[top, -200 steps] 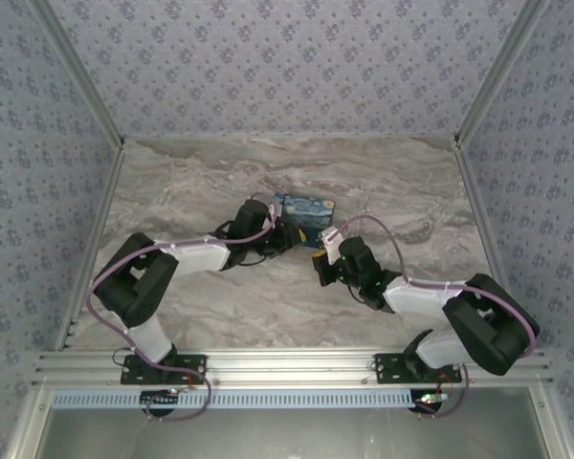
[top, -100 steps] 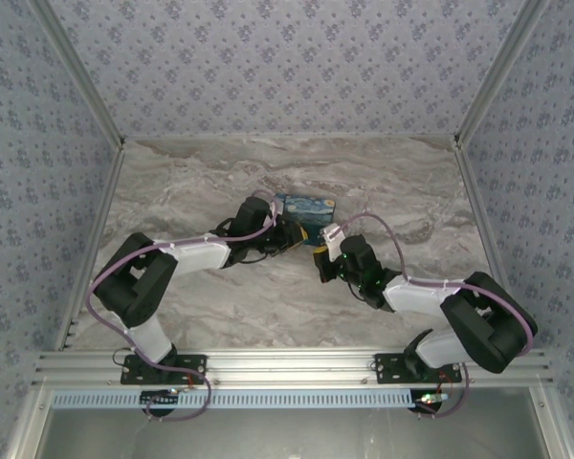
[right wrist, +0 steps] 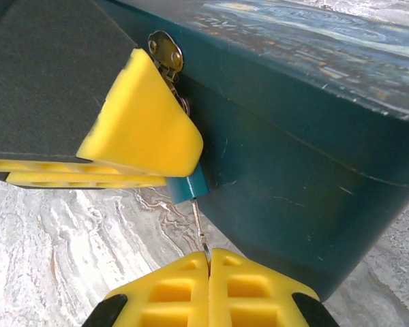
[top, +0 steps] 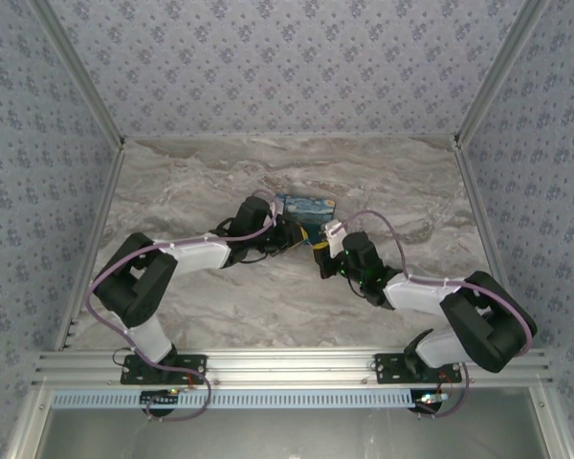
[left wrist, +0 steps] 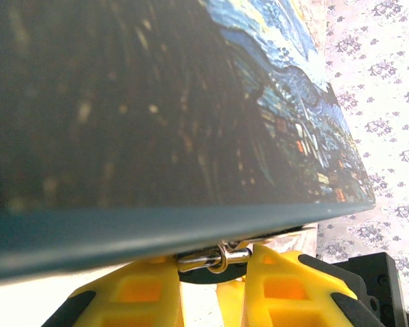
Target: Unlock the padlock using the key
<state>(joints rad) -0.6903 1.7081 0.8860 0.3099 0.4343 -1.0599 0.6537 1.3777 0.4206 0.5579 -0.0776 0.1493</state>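
Marble-patterned table (top: 182, 191) is enclosed on three sides by flower-printed walls (top: 268, 57). Near its middle is set a box (top: 306, 207), printed on top with a blue-and-yellow night sky and dark teal on its sides. Both arms are bent inward so that their tools meet at the box's near face. The left gripper (top: 289, 236) is placed at the box's left near corner, and the right gripper (top: 321, 254) just beside it, lower and to the right.

A small brass-coloured hasp (right wrist: 165, 49) is seen at the top edge of the box's front. The padlock (right wrist: 189, 186) is held against that front. Its teal body is pinched between the left gripper's yellow fingers (right wrist: 143, 126), with its lower corner left uncovered. From the left wrist, a silvery ring (left wrist: 215, 257) is seen in the gap between those fingers, under the box edge.

The right gripper's fingers are pressed together on the key (right wrist: 200, 231). Its thin silvery blade is run from their tips up to the padlock's underside. Whether it is seated inside cannot be told.
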